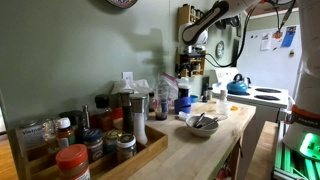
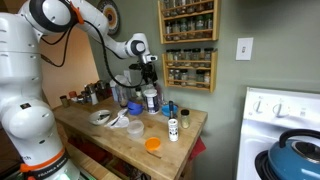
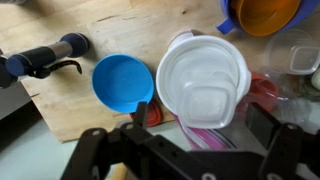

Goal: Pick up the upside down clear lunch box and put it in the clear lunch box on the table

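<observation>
The end effector (image 3: 200,140) has its jaws apart with nothing between them. In an exterior view it hangs above the wooden table (image 2: 185,125). In the wrist view, the upside-down clear plastic lunch box (image 3: 200,78) rests on a white tub at its twelve o'clock, clear of contact. A round blue plastic dish (image 3: 122,82) lies at the box's nine o'clock. What appears to be the second clear lunch box (image 3: 300,55) lies at two o'clock. Assessment: no step completed; grasp, lift and placement remain.
</observation>
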### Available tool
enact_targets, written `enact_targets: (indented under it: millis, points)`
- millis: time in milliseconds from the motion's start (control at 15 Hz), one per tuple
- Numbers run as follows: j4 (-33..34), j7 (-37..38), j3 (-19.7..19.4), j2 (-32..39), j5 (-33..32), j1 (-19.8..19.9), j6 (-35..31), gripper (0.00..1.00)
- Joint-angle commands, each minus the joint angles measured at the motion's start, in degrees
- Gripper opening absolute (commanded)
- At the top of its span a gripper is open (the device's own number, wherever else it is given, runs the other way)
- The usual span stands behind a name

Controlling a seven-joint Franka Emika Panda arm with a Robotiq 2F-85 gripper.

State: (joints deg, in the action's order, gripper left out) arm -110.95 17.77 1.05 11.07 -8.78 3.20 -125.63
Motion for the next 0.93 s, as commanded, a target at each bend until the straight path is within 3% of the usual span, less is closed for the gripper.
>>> enact_targets:
  millis: [0, 133, 467, 867]
  points:
    - [1.61, -2.04, -1.14, 1.15, 2.83, -1.35, 5.07, 1.00]
    - [1.04, -3.40, -0.84, 1.15, 5.66, -1.24, 3.28, 0.75]
    - [0.15, -2.64, -1.29, 0.95, 6.51, -1.94, -0.99, 0.34]
    - [-0.54, -1.14, -2.31, -1.84, 2.11, -2.74, -0.70, 0.33]
